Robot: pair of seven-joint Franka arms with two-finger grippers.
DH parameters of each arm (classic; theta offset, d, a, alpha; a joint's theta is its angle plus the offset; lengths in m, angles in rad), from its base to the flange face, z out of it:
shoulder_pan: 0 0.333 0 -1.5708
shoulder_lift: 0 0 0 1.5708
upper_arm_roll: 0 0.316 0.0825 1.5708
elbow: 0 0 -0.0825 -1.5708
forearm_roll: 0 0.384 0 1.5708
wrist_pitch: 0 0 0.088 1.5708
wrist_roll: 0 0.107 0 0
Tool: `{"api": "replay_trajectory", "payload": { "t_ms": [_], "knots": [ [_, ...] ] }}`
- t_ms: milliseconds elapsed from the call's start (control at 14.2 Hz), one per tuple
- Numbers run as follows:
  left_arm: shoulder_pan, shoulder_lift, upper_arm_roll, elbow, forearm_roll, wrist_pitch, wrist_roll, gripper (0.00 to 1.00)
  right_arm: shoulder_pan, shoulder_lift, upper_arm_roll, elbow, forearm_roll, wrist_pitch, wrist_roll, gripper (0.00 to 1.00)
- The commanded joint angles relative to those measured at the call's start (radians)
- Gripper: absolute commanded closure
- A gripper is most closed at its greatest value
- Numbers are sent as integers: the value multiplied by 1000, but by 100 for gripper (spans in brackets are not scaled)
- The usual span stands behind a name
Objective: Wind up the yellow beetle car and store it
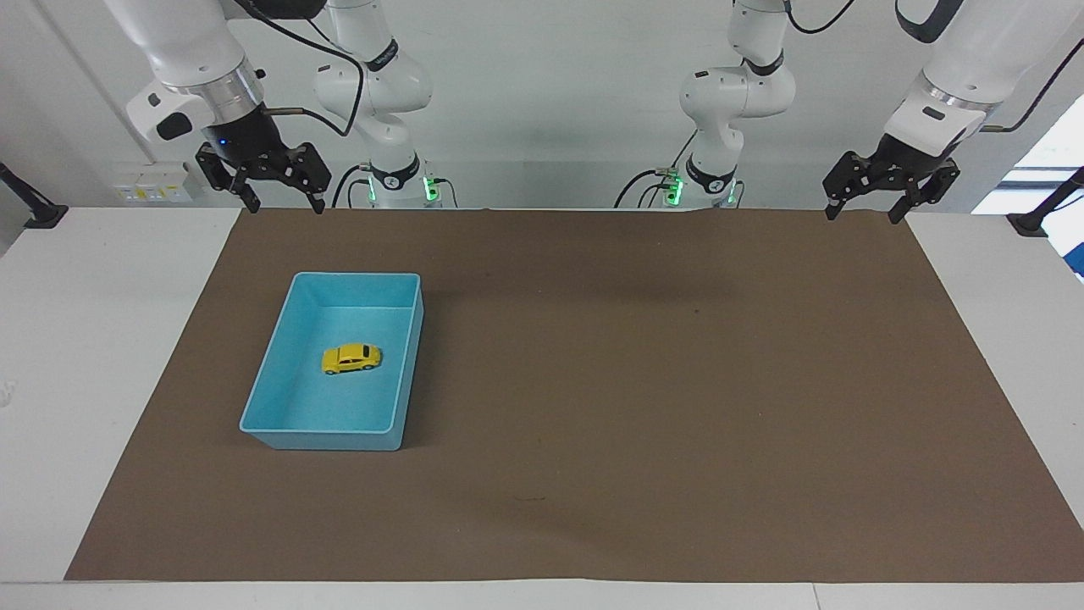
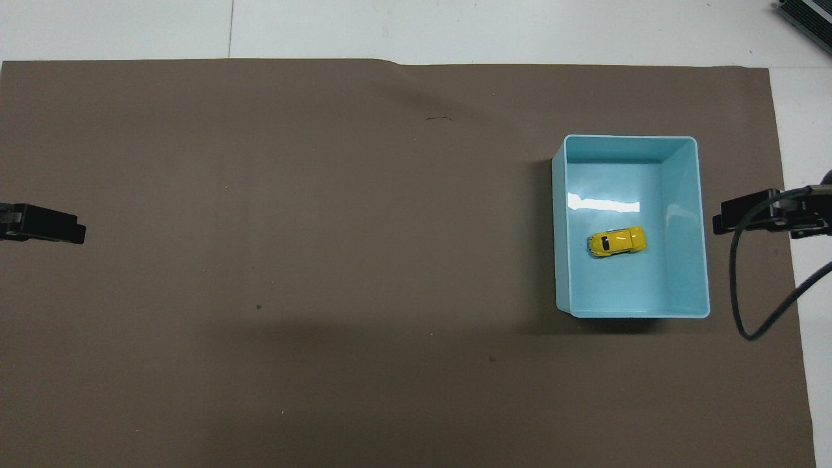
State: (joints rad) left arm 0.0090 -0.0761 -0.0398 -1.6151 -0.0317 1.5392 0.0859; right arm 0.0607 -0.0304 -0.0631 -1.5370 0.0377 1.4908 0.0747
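Overhead view: yellow beetle car (image 2: pixel 617 241) lies crosswise in blue bin (image 2: pixel 701 260) (upright); both grippers wide, empty.

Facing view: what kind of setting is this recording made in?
Most likely a robotics lab bench. Four white arms are mounted at a white table covered by a brown mat, with cables trailing along a bare wall. The only props are a blue bin holding a yellow toy car.
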Motion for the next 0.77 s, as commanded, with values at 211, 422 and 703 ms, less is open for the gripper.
{"api": "replay_trajectory", "payload": {
  "t_ms": [211,422,703],
  "knots": [
    [17,-16,-8,-11,-11,7,11,0,-2,-10,0,5,24,-6,19,0],
    [16,-16,-8,-11,-11,7,11,0,-2,-10,0,5,19,-6,13,0],
    [16,-16,-8,-11,-11,7,11,0,-2,-14,0,1,19,-6,11,0]
  ]
}}
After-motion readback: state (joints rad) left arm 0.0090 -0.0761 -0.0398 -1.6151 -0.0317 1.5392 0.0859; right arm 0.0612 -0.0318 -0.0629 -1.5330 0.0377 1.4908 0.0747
